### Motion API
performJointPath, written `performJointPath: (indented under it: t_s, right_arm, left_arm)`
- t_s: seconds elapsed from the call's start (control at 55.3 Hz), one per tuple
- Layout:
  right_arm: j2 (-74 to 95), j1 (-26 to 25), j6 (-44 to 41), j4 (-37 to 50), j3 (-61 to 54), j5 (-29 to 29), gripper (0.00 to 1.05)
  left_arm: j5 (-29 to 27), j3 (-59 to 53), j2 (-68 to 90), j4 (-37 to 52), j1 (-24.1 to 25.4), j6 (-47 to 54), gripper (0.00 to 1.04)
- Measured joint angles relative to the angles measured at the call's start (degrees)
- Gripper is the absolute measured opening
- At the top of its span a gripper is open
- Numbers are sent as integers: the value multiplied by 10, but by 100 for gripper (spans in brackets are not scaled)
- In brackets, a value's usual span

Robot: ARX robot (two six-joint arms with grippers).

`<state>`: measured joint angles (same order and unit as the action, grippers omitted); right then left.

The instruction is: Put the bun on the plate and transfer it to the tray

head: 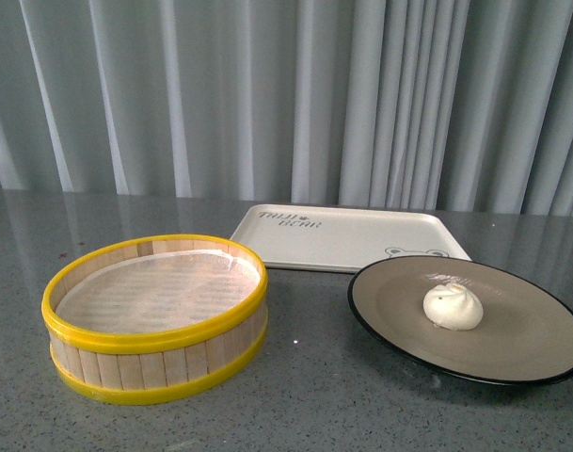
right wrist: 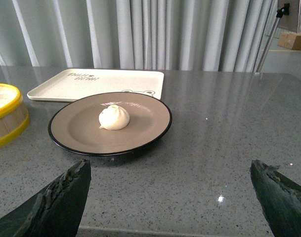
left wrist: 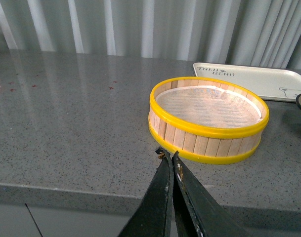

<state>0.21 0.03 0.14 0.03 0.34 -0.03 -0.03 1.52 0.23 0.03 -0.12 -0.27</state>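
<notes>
On the grey worktop (head: 305, 405), seen from the front, the bun (head: 453, 306) sits a little off the middle of the plate (head: 389, 320), so the first half of the job looks done. The plate lies just in front of the tray (head: 333, 231), and its far rim crosses the tray's near edge in this view; whether they touch I cannot tell. The steamer basket (head: 154, 367) stands apart to the left with only its liner inside, and neither arm shows. From the left wrist view, the left pincer (left wrist: 169, 157) has its two fingers pressed together with nothing between them, their tips just short of the basket's near wall; I judge it is held back because that side has nothing more to fetch. From the right wrist view, the right pincer (right wrist: 168, 165) is spread wide and empty, facing the plate with the bun on it and the tray right behind. That wide stance suits taking the plate by its black rim, which I take to be the next move. The plate should be lifted level so the bun does not roll, then set on the tray.
</notes>
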Motion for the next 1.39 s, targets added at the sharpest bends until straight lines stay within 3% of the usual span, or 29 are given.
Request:
performJointPath:
  t_s: [0.054, 0.597, 1.194, 1.267, 1.393]
  right_arm:
    - [0, 0, 0, 0, 0, 0, 96]
    - [0, 0, 0, 0, 0, 0, 96]
    - [2, 0, 6, -3, 0, 3, 96]
    - [69, 4, 93, -70, 38, 21, 96]
    - [253, -1, 327, 16, 81, 14, 96]
  left_arm:
    - [0, 0, 0, 0, 0, 0, 9]
    - [0, 0, 0, 0, 0, 0, 99]
    - [0, 0, 0, 0, 0, 0, 98]
    - [0, 0, 0, 0, 0, 0, 98]
    - [0, 0, 0, 0, 0, 0, 98]
